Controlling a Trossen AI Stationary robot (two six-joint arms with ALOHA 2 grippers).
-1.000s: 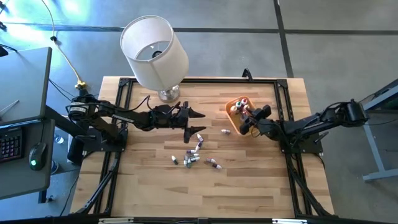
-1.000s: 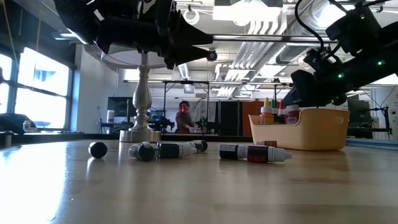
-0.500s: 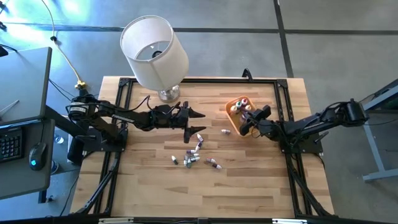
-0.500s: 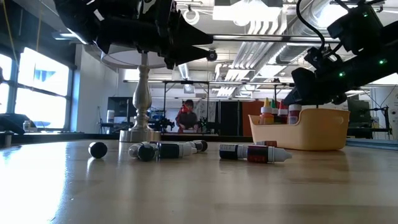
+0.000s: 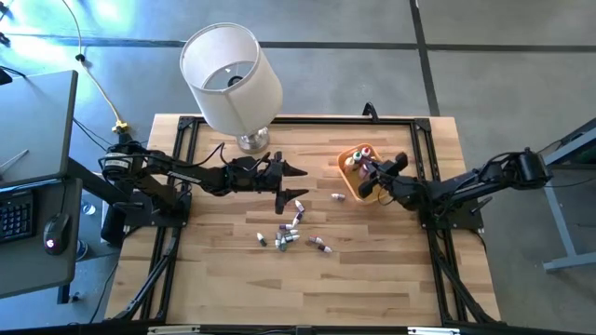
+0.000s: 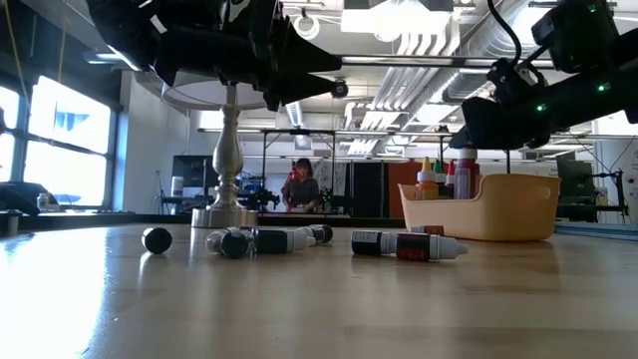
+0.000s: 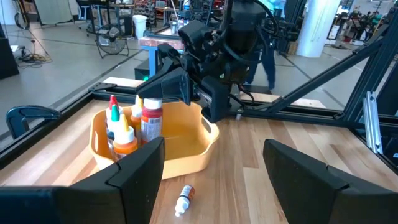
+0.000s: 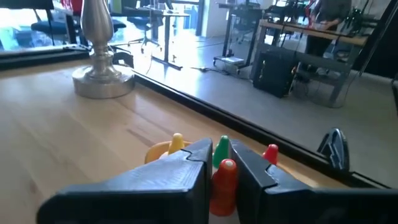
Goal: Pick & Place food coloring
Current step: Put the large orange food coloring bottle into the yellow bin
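High view shows my left gripper (image 5: 289,183) parked with fingers spread apart above the scattered food coloring bottles (image 5: 291,228) mid-table. To the right, I see my right gripper (image 8: 219,163) clamped on a red-capped bottle (image 8: 223,180) over the orange bowl (image 5: 351,181).

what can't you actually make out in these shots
- Loose bottles in the high view: too small to read their labels.
- Orange bowl in the low view: its wall hides the bottles' lower halves.
- Red bottle in the right wrist view: the right gripper, shut on it, covers its body.
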